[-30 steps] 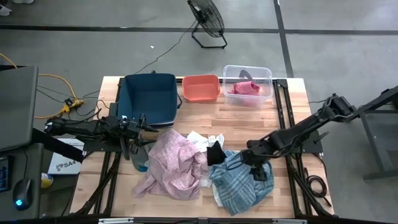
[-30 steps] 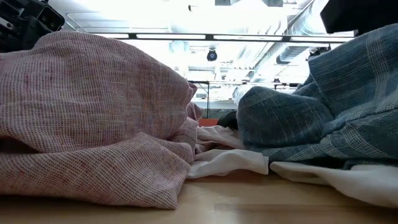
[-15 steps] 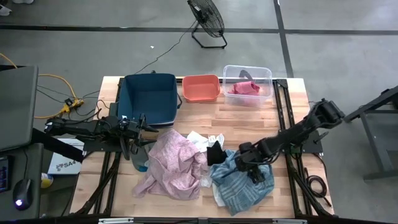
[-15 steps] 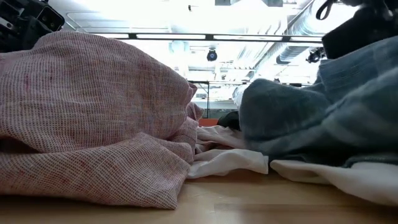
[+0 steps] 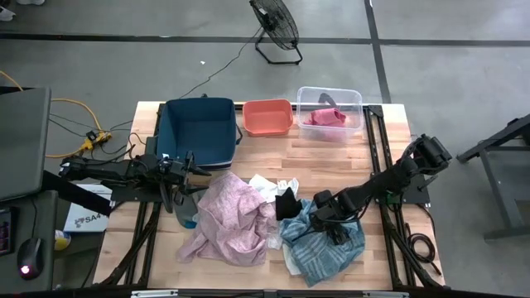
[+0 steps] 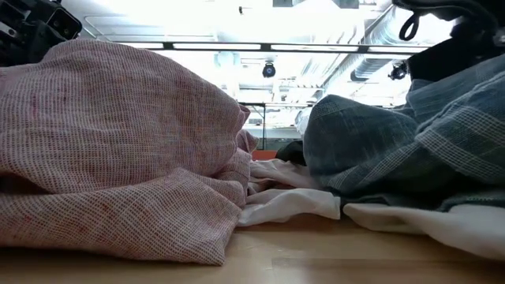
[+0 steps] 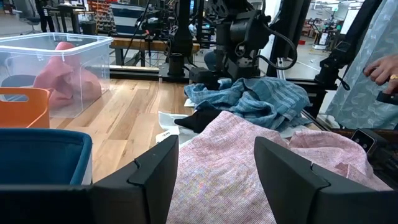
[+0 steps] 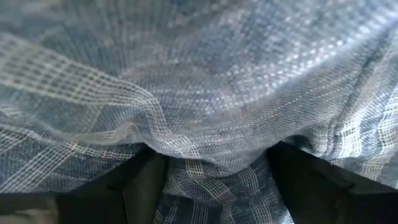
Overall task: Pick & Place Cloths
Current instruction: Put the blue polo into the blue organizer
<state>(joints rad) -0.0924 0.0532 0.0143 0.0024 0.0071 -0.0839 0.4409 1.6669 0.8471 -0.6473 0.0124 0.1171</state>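
The cloths lie in a heap at the table's near middle. A large pale pink one [image 5: 232,219] is on the left and a blue-teal plaid one [image 5: 319,252] on the right. Small white [image 5: 267,186] and black [image 5: 286,204] pieces lie between them. A grey-green one [image 5: 184,211] peeks out at the pink cloth's left. A coral pink cloth [image 5: 325,117] lies in the clear bin. My right gripper [image 5: 335,228] points down, open, on the plaid cloth [image 8: 205,74]. My left gripper [image 7: 214,162] stands open and level at the table's left, holding nothing. My right gripper comes from above, pointing down, onto the top of the plaid cloth's far part. Its two open fingers [image 8: 140,186] press into the fabric. A raised fold [image 8: 211,158] stands between them. The cloth lies bunched on the table and on the white cloth [image 6: 292,205].
A navy bin [image 5: 199,132], an orange bin [image 5: 267,117] and a clear bin [image 5: 331,98] stand in a row along the far edge. Bare wood shows between the bins and the heap. A person's hand [image 7: 382,65] shows beyond the table in the left wrist view.
My right gripper has come down and toward the table's left onto the plaid cloth, rolling its wrist as it sank. In the low view the cloth's upper folds have shifted under it. The pink cloth has stayed still.
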